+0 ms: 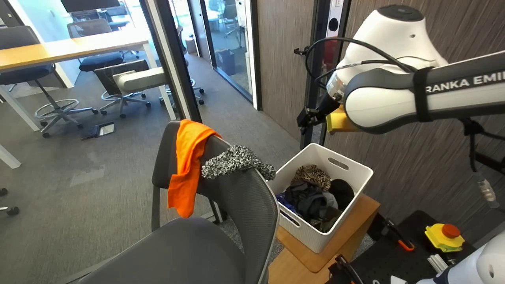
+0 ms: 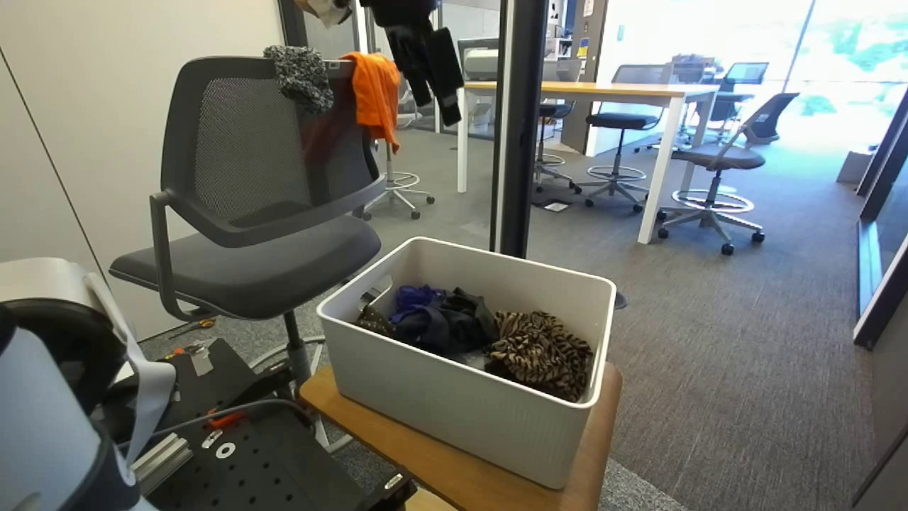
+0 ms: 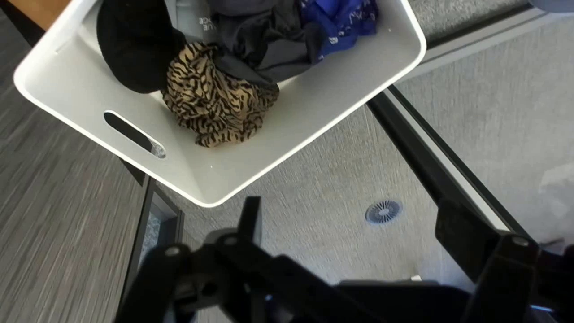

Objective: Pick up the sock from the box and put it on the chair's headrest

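Observation:
The sock [image 1: 235, 161], a speckled grey, white and dark piece, lies draped over the chair's headrest [image 1: 214, 147]. In an exterior view the sock [image 2: 301, 77] hangs down over the mesh side of the headrest [image 2: 234, 65]. The white box [image 2: 454, 401] stands on a wooden surface beside the chair; it also shows in the wrist view [image 3: 314, 104]. My gripper [image 1: 307, 119] is above the box's far side, apart from the sock. In the wrist view the fingers [image 3: 354, 220] are wide apart with only floor between them. The sock is out of the wrist view.
An orange cloth [image 1: 188, 167] hangs over the chair back beside the sock. Inside the box lie a tiger-striped cloth [image 3: 215, 101], a black piece [image 3: 134, 49], dark clothes and a blue cloth [image 3: 341, 22]. A dark post [image 2: 516, 128] stands behind the box.

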Controlling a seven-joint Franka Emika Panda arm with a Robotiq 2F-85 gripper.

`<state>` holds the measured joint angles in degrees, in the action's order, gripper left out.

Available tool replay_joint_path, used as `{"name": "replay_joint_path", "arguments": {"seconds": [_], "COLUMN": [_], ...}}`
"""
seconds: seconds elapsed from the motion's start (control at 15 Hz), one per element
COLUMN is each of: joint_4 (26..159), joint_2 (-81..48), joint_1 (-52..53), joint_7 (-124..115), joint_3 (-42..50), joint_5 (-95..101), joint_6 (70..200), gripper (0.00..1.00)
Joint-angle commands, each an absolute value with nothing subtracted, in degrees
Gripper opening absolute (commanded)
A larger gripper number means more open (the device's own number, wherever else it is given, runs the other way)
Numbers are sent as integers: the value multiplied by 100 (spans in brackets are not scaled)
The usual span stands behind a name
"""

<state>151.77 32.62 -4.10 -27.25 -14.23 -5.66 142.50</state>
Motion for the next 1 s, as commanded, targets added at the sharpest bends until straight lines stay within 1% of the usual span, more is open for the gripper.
{"name": "replay_joint_path", "arguments": {"seconds": [0.0, 0.27, 0.53, 0.93], "joint_4": [14618, 14514, 14621, 14936], "joint_2": [2365, 2304, 2547, 3130], "joint_1": [-278, -141, -58, -23], "joint_7": [-1992, -951, -28, 416], "joint_3": [-1036, -634, -401, -310], "joint_5": [-330, -115, 253, 769], "joint_6": [13626, 12601, 11675, 11096], "gripper": [100, 100, 100, 100]}}
